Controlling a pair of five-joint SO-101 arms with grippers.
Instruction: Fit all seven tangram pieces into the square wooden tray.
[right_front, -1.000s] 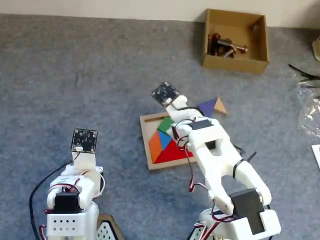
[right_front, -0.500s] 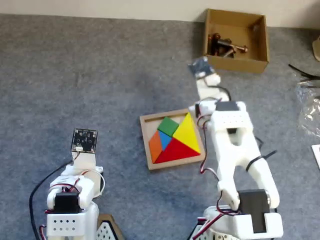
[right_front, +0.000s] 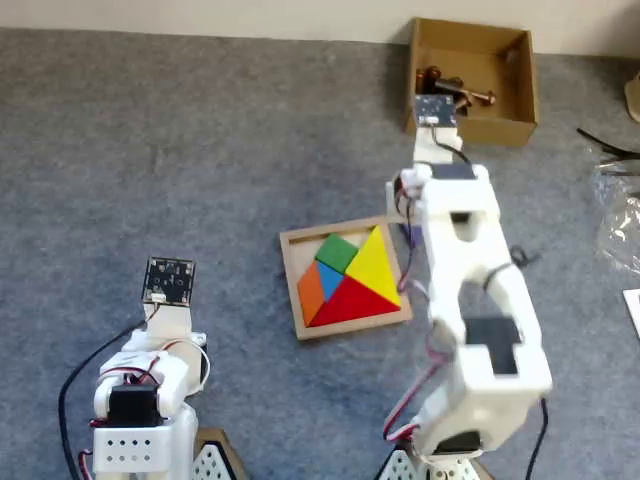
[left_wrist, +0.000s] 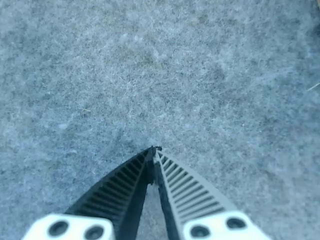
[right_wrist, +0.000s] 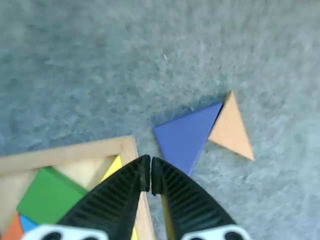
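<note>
Step in hand: fetching the two pieces not yet placed.
High view: the tray (right_front: 291, 285) lies at frame centre on the desk (right_front: 150, 130) with five pieces in it, and the right arm (right_front: 455, 230) runs past its right edge. Left wrist view: the left arm's fingers (left_wrist: 127, 185) are closed and empty. Right wrist view: the right arm's fingers (right_wrist: 127, 189) are closed and empty over the tray rim. The blue triangle (right_wrist: 185, 135) and tan triangle (right_wrist: 231, 131) lie touching, just beyond it. Next, you likely need to open these fingers and lower onto the blue triangle.
</note>
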